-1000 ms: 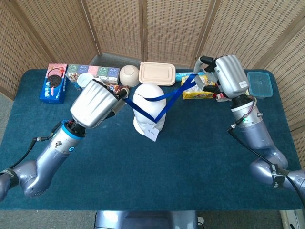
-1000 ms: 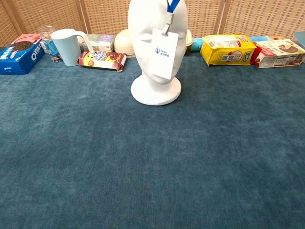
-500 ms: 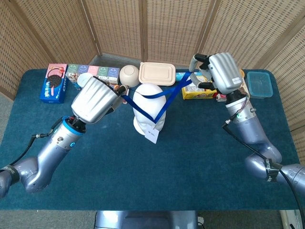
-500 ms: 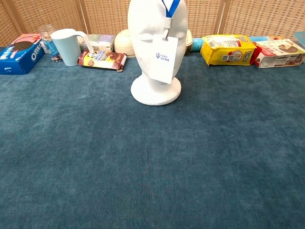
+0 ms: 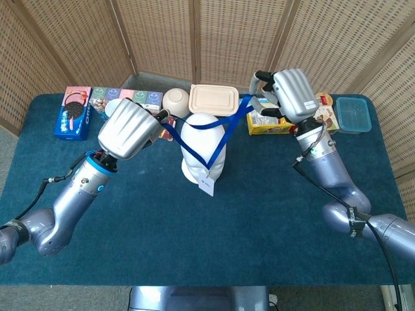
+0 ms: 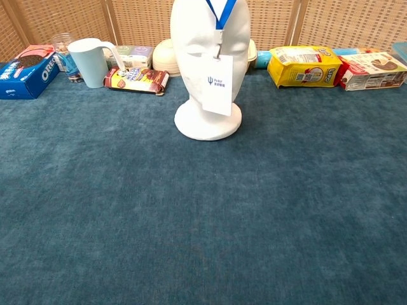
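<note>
A white foam mannequin head [image 5: 202, 146] [image 6: 208, 70] stands mid-table. A blue lanyard [image 5: 217, 129] [image 6: 220, 11] is stretched over its crown, and its white badge card [image 5: 206, 186] [image 6: 213, 84] hangs against the face. My left hand [image 5: 133, 129] holds the lanyard's left end beside the head. Raised to the right of the head, my right hand [image 5: 285, 96] holds the lanyard's other end. Neither hand shows in the chest view.
Along the back edge stand an Oreo box [image 5: 72, 113] [image 6: 24, 68], a pale mug [image 6: 89, 60], a chocolate bar pack [image 6: 137, 79], a bowl [image 5: 175, 102], a beige lidded container [image 5: 214, 99], a yellow snack bag [image 6: 304, 65], a biscuit box [image 6: 372, 70] and a blue-lidded tub [image 5: 354, 114]. Wicker screens stand behind.
Both hands moved toward the back of the table, carrying the lanyard further back over the head. The badge swung and settled lower on the face.
</note>
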{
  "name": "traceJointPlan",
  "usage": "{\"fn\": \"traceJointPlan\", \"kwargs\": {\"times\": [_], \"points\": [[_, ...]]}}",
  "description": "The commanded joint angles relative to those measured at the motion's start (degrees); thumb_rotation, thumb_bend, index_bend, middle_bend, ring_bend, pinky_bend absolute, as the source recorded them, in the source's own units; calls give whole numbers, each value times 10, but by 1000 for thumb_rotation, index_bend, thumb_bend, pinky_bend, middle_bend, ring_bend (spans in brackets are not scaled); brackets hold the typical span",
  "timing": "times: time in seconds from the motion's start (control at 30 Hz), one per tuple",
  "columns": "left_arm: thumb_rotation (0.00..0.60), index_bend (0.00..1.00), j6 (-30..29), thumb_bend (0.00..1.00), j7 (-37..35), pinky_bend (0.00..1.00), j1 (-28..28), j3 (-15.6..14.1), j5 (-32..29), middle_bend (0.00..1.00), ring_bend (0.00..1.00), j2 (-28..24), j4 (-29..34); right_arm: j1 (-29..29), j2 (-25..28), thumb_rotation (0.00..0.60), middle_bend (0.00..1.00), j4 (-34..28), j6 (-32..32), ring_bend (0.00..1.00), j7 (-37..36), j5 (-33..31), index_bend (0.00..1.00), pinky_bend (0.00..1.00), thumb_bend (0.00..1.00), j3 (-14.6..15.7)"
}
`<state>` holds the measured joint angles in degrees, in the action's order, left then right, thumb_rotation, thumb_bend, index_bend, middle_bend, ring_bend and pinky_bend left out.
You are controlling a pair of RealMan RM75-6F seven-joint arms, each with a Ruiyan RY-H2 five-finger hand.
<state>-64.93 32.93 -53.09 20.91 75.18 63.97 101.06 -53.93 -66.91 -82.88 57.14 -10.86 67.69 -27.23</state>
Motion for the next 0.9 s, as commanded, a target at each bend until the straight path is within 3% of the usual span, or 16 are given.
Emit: {"fn": "traceJointPlan", "kwargs": {"times": [0.03, 0.9], "points": [[567, 612, 6, 475, 2, 1000, -4, 0, -6, 1000, 1000, 2, -6, -6, -7, 600, 1000, 9, -5, 1000, 0, -2, 810, 1000, 476, 1], [569, 613, 35, 475, 32, 1000, -26, -20, -20, 1000, 1000, -2, -51, -39, -57, 600, 1000, 78, -22, 1000, -5, -1, 811, 1000, 461, 9]]}}
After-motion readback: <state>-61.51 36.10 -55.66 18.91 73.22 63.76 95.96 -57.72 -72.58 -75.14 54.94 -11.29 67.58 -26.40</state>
